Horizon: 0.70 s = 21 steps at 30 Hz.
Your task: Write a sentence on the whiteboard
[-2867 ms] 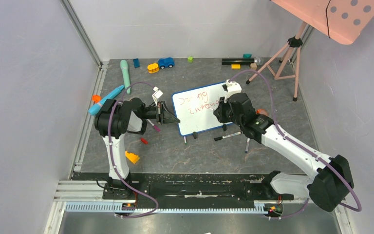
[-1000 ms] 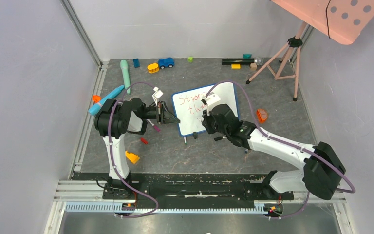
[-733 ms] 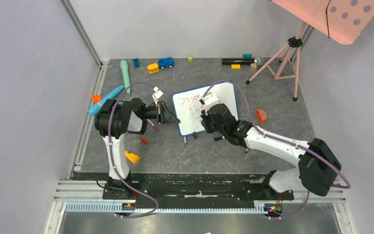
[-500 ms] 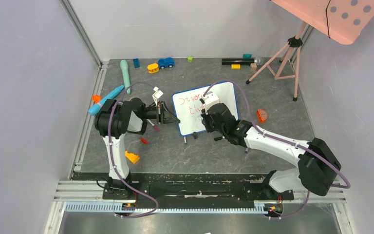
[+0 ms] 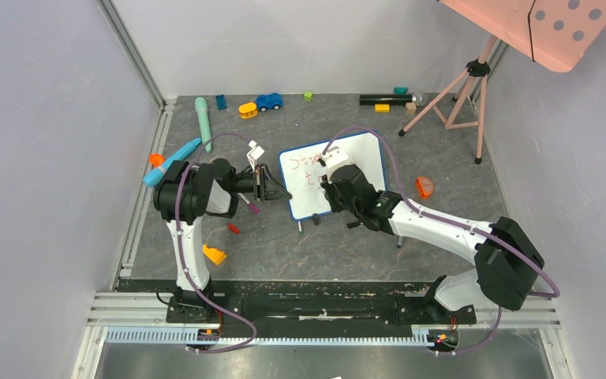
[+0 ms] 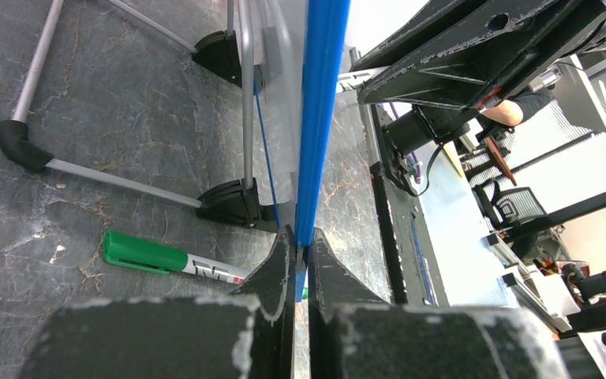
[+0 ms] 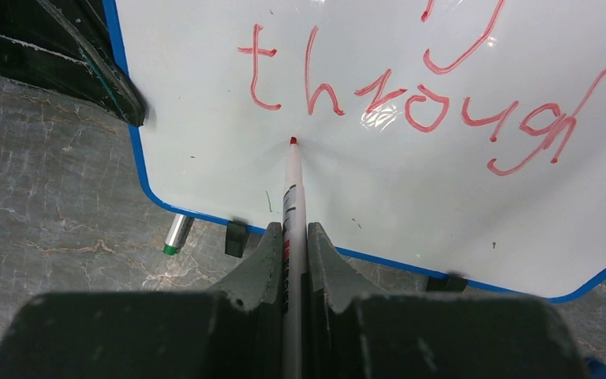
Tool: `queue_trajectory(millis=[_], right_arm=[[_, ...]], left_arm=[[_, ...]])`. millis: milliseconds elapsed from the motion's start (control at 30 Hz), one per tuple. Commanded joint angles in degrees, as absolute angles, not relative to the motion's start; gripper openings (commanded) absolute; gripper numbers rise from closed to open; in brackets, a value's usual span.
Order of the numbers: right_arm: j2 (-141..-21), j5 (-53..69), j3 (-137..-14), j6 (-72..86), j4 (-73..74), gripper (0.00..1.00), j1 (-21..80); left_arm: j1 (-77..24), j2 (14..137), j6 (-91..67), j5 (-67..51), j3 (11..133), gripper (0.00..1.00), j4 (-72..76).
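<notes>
Two lines of the sentence [image 7: 410, 106] are written and a third remains; the right gripper [image 7: 296, 237] clamps the marker [image 7: 291, 189] at 6 o'clock of them, and the left gripper [image 6: 301, 253] clamps the whiteboard [image 7: 410, 205].

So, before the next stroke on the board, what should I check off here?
1. Left hand clamped on the whiteboard edge: ok.
2. Right hand shut on the red marker: ok.
3. Marker tip at bare board below the sentence: ok.
4. Room underneath for a third line: ok.
5. Tip pressure on the surface: cannot tell.
</notes>
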<state>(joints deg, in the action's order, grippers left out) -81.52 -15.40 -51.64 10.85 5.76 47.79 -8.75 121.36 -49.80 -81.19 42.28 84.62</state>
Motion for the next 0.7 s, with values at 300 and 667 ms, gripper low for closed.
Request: queue_trajectory(millis=[300, 667], right_arm=[[-82.25, -19.46, -53.79, 10.81, 8.17, 0.00, 47.64], [-82.97, -15.67, -54.21, 10.24, 6.05, 0.00, 47.70]], left_arm=[[-9.76, 121.54, -50.54, -84.11, 42.73, 0.02, 89.21], [-9.76, 121.65, -50.62, -84.17, 42.80, 0.02, 89.21]])
